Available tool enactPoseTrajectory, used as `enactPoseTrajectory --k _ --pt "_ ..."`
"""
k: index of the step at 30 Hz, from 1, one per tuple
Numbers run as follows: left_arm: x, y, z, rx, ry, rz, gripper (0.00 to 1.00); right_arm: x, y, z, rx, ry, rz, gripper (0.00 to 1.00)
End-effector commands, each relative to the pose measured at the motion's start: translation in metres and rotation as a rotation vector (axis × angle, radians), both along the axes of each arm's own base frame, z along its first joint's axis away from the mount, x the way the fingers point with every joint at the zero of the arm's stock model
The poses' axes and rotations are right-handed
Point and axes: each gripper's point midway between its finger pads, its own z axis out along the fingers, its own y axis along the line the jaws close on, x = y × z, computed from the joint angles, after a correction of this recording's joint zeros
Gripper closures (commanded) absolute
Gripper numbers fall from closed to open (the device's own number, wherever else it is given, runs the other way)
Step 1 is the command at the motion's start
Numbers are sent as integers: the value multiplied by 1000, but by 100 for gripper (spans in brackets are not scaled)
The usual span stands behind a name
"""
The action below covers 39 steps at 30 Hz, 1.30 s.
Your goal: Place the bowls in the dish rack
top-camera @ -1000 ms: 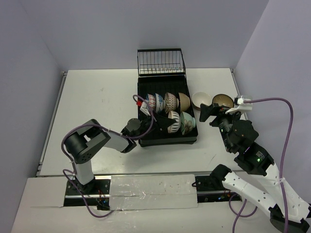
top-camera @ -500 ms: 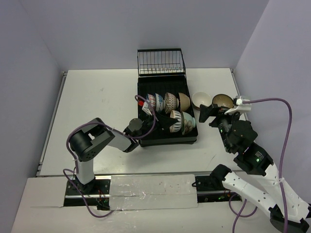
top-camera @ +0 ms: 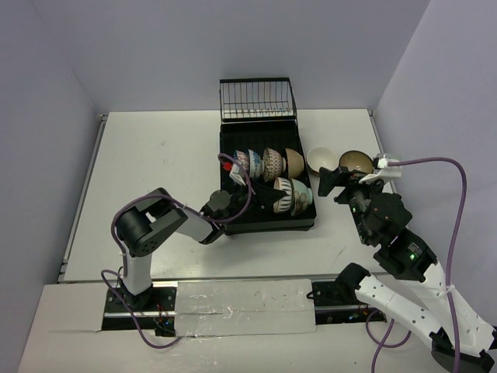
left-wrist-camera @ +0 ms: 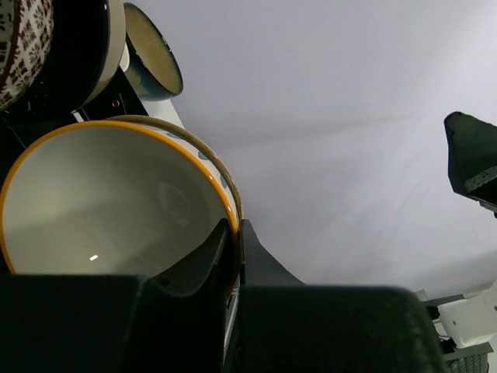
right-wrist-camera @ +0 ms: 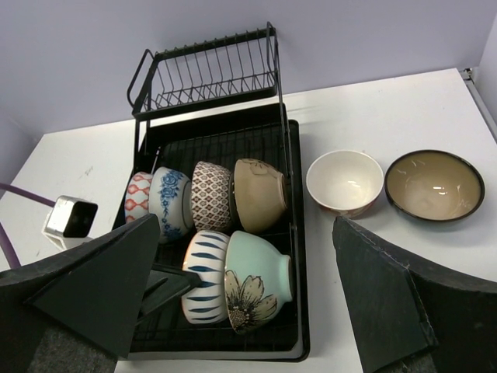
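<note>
L gripper (left-wrist-camera: 235, 233) pinches striped bowl (left-wrist-camera: 101, 202) by its rim, inside dish rack (right-wrist-camera: 298, 256). R gripper (top-camera: 335, 185), jaws wide apart, is nearer cream bowl (right-wrist-camera: 345, 181) & tan bowl (right-wrist-camera: 434, 185), both just right of rack.

left tool (left-wrist-camera: 235, 229): fingers are just a blurry black blob filling the bottom of its own wrist view; in the top view the tips melt into the black dish rack (top-camera: 256, 136)
striped bowl (left-wrist-camera: 109, 202): lower part buried behind that blob, outside pattern barely peeks out
brown-patterned bowl (left-wrist-camera: 23, 47): chopped off by the top-left corner
right tool (right-wrist-camera: 245, 220): both fingers soft-focus, running off the bottom edge
red-patterned bowl (right-wrist-camera: 137, 198): mostly tucked behind the blue floral bowl (right-wrist-camera: 171, 206)
right arm (top-camera: 419, 287): base end runs out of the top view's bottom-right corner
</note>
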Motion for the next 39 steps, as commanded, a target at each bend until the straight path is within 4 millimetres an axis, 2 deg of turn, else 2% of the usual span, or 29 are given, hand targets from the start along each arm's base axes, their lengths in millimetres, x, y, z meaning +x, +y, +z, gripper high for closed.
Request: enactPoseTrajectory --k 1,5,9,13,19,22,23,26,30,31,32,33,35,37,38,39 --pt "-24 30 116 -399 -324 12 100 0 -1 8 25 -30 -4 0" --pt "-22 30 101 -380 -276 18 100 0 -1 9 21 -31 -2 0" --pt "-20 37 95 -360 -268 52 99 0 -3 8 18 -32 -11 0" --pt "-17 43 89 -330 -244 82 92 1 -4 6 17 -26 -22 0" --pt "-14 45 82 -282 -204 104 73 5 -4 2 18 -8 -43 0" --pt "-14 44 81 -246 -192 103 60 7 -5 2 19 2 -60 0" --pt "-14 44 81 -226 -185 107 52 9 -6 1 19 6 -76 0" --pt "-15 45 81 -176 -178 107 40 12 -12 -2 23 24 -119 0" --pt "-20 44 85 -102 -207 90 35 19 -17 -8 42 68 -162 0" --pt "-19 45 85 -78 -212 93 33 22 -25 -9 54 86 -197 0" --pt "-21 50 97 -80 -224 107 29 26 -24 -15 52 116 -203 0" --pt "-18 50 84 -1 -213 117 28 28 -27 -21 44 147 -212 0" --pt "-17 57 100 36 -231 143 22 39 -38 -29 49 200 -263 0" --pt "-16 66 95 167 -231 172 18 48 -41 -41 54 256 -278 0" --pt "-11 71 103 196 -239 208 16 51 -50 -44 60 271 -317 1" --pt "-5 79 105 235 -235 256 15 55 -52 -47 66 285 -323 1"
